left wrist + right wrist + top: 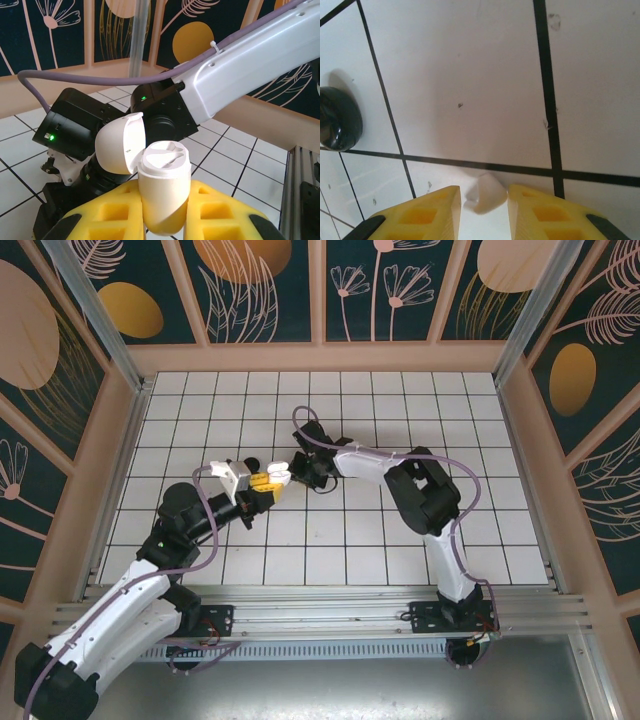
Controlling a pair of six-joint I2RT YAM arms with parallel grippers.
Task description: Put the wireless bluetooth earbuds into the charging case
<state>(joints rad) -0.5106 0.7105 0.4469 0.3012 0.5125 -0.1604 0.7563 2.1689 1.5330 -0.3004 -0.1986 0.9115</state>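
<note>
The left gripper [165, 212] pinches the open charging case [162, 182]; the right gripper [484, 190] points down, jaws narrow around a blurry white bit [487, 197].

Left arm [130, 602] reached forward-right, left gripper [266, 481] clamped on the case [162, 186] — right arm [422, 496] bent back toward center, right gripper [484, 201] pointed down, jaws a narrow gap apart.
</note>
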